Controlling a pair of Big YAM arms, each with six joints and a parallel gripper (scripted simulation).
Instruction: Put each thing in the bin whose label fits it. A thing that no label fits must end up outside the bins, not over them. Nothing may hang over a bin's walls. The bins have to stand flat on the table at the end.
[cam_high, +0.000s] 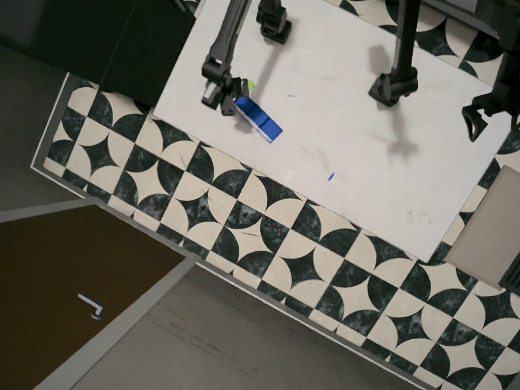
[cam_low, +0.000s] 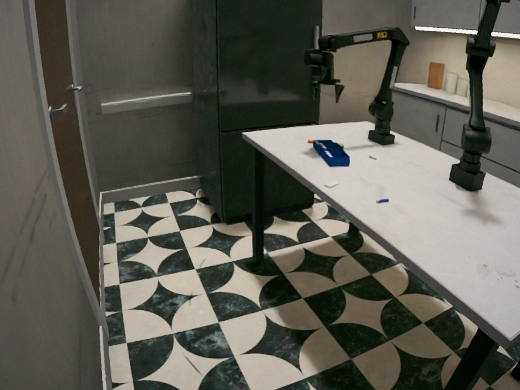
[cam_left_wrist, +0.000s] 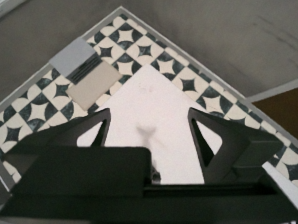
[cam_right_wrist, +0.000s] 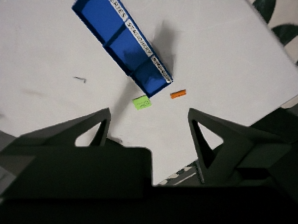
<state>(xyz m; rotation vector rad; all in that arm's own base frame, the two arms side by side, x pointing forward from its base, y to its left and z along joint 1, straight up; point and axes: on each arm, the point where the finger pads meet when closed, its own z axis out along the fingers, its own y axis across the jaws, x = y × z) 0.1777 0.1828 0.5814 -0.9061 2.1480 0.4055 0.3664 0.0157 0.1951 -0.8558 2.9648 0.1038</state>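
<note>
A blue bin (cam_high: 257, 119) (cam_low: 331, 152) (cam_right_wrist: 122, 47) with three compartments and white labels too small to read lies near the table's corner. A green note (cam_high: 251, 85) (cam_right_wrist: 142, 103) and a small orange piece (cam_low: 310, 141) (cam_right_wrist: 178, 94) lie beside its end. A small grey screw (cam_right_wrist: 83, 81) (cam_low: 372, 157), a white piece (cam_high: 289, 175) (cam_low: 331, 184) and a small blue piece (cam_high: 331, 176) (cam_low: 382, 201) lie apart on the table. My right gripper (cam_high: 225, 97) (cam_low: 327, 90) (cam_right_wrist: 149, 112) is open and empty, high above the bin's end. My left gripper (cam_high: 492, 121) (cam_left_wrist: 149, 111) is open and empty, high over the table's other end.
The white table (cam_high: 350, 100) (cam_low: 425, 225) stands on a tiled floor. A dark fridge (cam_low: 265, 75) stands by the corner next to the bin. Both arm bases (cam_high: 274, 22) (cam_high: 395, 87) stand on the table. Counters (cam_low: 440, 100) run behind it.
</note>
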